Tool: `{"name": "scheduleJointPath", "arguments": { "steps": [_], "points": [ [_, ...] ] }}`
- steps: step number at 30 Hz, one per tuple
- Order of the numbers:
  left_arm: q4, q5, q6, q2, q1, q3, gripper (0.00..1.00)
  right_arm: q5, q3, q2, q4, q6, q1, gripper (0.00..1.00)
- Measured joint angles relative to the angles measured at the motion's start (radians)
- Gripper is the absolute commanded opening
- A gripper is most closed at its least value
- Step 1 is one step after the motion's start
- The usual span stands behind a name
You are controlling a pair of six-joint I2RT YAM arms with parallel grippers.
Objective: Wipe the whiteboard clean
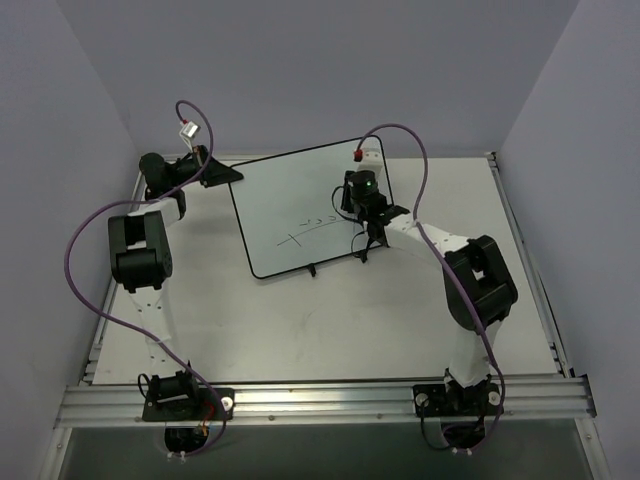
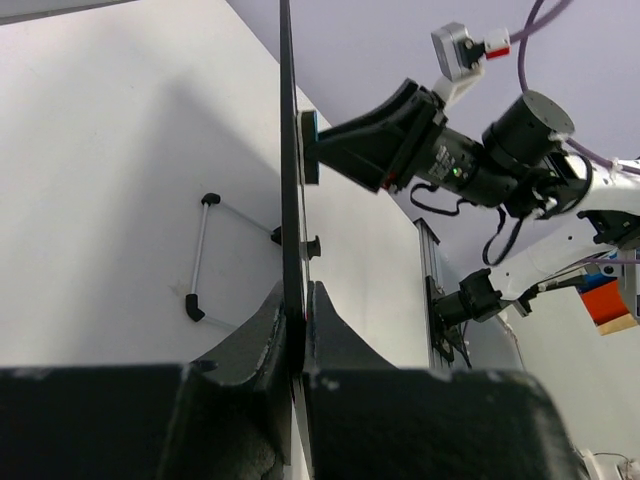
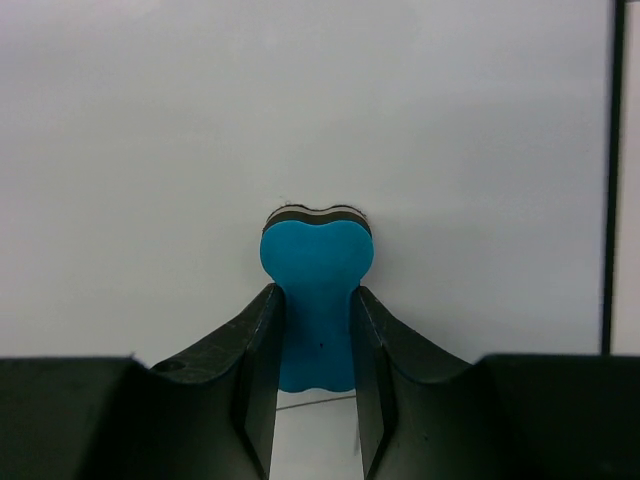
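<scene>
The whiteboard (image 1: 290, 190) lies tilted at mid-table, its black frame around a scribble and a line (image 1: 308, 228). My left gripper (image 1: 222, 175) is shut on the board's upper left edge. In the left wrist view the fingers (image 2: 298, 300) pinch the board (image 2: 289, 150), seen edge-on. My right gripper (image 1: 352, 200) is shut on a blue eraser (image 3: 317, 260) and holds it pressed against the board's white face (image 3: 150, 120). The left wrist view shows the eraser (image 2: 309, 148) touching the board. In the top view the eraser is hidden under the wrist.
An aluminium rail (image 1: 320, 400) runs along the near table edge by both arm bases. Grey walls enclose the table on three sides. A black-tipped wire stand (image 2: 200, 260) sticks out behind the board. The board's frame edge (image 3: 612, 170) is at the right.
</scene>
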Motion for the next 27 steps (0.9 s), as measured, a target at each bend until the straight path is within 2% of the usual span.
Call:
{"name": "scheduleJointPath", "arguments": {
  "steps": [9,13,22,27],
  "points": [
    [0.046,0.014,0.011,0.0,0.0,0.0,0.02,0.029,-0.052,0.021,0.044,0.007,0.317,0.0],
    [0.051,0.014,0.01,0.0,0.0,0.0,0.02,0.026,-0.045,0.07,0.053,0.007,0.406,0.0],
    [0.055,0.007,0.01,0.0,0.0,0.0,0.02,0.028,-0.033,0.096,0.056,0.007,0.397,0.0],
    [0.055,0.001,0.007,0.0,-0.001,0.0,0.02,0.024,-0.05,0.058,0.056,0.007,0.323,0.0]
  ]
}}
